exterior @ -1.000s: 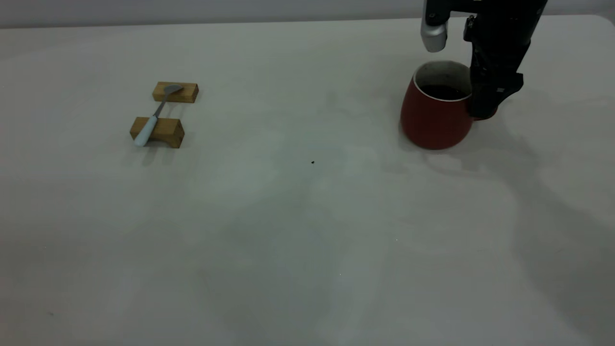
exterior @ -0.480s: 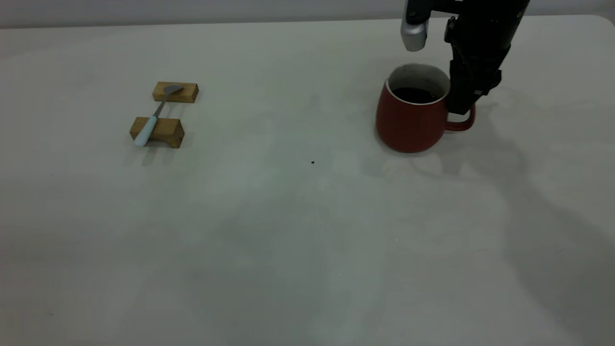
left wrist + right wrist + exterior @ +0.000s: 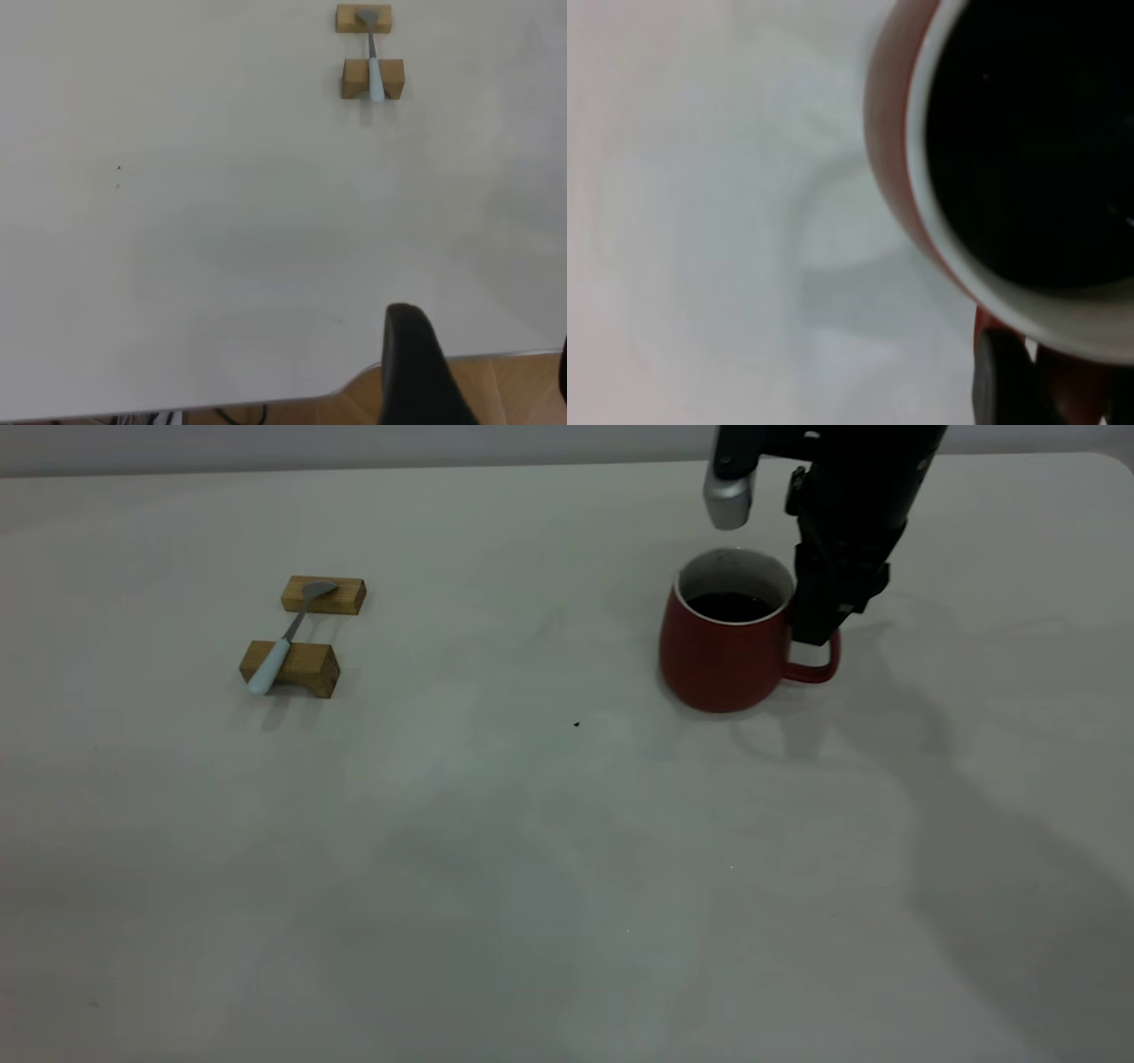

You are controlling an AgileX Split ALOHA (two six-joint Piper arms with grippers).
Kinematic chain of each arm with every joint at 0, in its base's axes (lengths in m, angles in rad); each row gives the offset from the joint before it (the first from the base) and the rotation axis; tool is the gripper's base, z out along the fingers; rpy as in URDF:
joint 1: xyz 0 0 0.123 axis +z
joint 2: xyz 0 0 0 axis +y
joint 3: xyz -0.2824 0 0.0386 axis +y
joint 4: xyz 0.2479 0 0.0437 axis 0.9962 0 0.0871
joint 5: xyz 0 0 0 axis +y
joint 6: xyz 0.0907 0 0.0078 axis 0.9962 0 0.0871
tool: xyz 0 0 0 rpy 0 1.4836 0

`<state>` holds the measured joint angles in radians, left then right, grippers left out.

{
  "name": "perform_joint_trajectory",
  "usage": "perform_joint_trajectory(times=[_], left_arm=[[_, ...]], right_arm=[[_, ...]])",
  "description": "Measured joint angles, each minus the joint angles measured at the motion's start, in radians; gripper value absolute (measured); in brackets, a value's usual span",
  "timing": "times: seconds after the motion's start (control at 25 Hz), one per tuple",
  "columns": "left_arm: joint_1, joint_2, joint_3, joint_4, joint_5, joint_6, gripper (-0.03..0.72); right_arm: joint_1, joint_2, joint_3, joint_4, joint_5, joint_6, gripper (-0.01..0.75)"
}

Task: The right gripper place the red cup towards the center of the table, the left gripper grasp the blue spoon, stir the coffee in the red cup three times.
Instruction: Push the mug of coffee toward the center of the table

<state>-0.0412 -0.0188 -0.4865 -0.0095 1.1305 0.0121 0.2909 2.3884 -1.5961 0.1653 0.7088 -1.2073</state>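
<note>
The right gripper (image 3: 813, 636) reaches down from the far right of the table (image 3: 532, 868), its narrow black fingers clamped on the loop handle of the red cup (image 3: 722, 655), which sits right of centre toward the far edge with its base at the tabletop. One cup is in view, and the coffee (image 3: 731, 607) inside it lies dark and well below the white rim; from the right wrist view the liquid (image 3: 1028, 142) fills the upper right of the picture, with a fingertip (image 3: 1005, 381) pressed beside the red handle. A broad stretch of bare table lies between the cup and the left side, broken only by a tiny dark speck (image 3: 577, 724) near the middle. There, well apart from the cup, two tan wooden blocks (image 3: 290, 668) stand one behind the other, and the single blue spoon (image 3: 283, 642) bridges them, its grey bowl on the far block (image 3: 324, 594) and its pale handle on the near one. The whole near half of the table is open. The left gripper (image 3: 425, 372) hangs back over the table's rounded edge, seen only from its own wrist view as one black finger; whether it is spread or closed cannot be told.
</note>
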Motion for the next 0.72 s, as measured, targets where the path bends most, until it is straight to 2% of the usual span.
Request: perform_joint_trajectory(times=[0.72], left_arm=[[0.000, 0.000, 0.000, 0.000, 0.000, 0.000, 0.464]], right_arm=[[0.071, 0.017, 0.000, 0.078, -0.079, 0.002, 0.302]])
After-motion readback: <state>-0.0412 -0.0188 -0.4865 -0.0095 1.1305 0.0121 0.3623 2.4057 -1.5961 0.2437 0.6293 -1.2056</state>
